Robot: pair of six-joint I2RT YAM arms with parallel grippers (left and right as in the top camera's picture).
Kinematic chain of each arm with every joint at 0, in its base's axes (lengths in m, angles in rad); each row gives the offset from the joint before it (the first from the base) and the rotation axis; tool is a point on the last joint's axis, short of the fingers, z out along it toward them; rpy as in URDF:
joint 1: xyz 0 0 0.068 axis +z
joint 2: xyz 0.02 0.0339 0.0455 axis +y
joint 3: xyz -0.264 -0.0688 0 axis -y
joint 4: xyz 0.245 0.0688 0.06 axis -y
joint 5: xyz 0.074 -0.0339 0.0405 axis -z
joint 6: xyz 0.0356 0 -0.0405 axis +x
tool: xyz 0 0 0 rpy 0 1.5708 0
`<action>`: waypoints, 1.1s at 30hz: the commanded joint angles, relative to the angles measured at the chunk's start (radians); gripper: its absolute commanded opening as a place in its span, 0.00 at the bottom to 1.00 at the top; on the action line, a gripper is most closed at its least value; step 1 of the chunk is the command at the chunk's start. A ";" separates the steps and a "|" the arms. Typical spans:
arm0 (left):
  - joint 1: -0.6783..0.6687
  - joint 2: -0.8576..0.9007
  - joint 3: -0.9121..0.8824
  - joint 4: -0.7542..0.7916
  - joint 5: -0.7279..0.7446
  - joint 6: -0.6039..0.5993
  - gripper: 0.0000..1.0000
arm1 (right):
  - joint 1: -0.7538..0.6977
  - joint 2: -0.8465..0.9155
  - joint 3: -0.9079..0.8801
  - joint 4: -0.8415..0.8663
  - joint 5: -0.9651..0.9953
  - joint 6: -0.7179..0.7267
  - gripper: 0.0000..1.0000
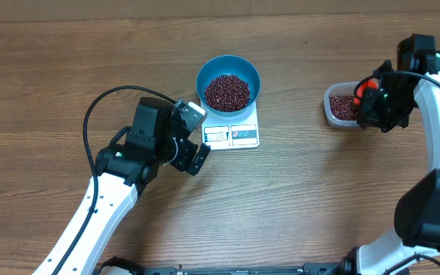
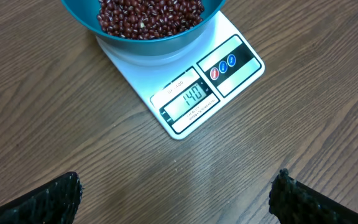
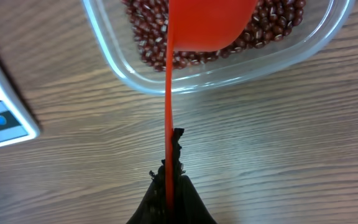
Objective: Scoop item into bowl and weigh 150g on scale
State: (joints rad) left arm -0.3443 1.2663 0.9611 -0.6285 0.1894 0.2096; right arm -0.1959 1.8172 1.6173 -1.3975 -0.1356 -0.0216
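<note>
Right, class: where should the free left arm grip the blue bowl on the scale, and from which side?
Take the bowl by its rim, on the edge facing the left gripper, coming down from above with one finger inside and one outside. The round wall looks too wide to span, and the beans fill the middle, so the thin upright rim is likely the only hold.

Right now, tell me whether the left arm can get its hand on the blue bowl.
Probably yes. The left hand hangs open and empty beside the scale, the bowl on it sits just ahead, and only bare table lies between. The right hand holds a scoop over at the tub.
</note>
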 commanded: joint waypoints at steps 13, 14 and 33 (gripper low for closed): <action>0.003 0.005 -0.003 0.001 -0.006 -0.011 1.00 | -0.003 0.092 0.000 0.080 0.137 -0.037 0.04; 0.003 0.005 -0.003 0.001 -0.006 -0.011 1.00 | -0.003 0.103 -0.002 0.081 0.151 -0.036 0.04; 0.003 0.005 -0.003 0.001 -0.006 -0.011 1.00 | 0.014 0.207 -0.008 0.079 0.156 -0.041 0.04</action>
State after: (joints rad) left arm -0.3443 1.2663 0.9607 -0.6285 0.1894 0.2096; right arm -0.1921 1.9984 1.6165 -1.3197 0.0261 -0.0532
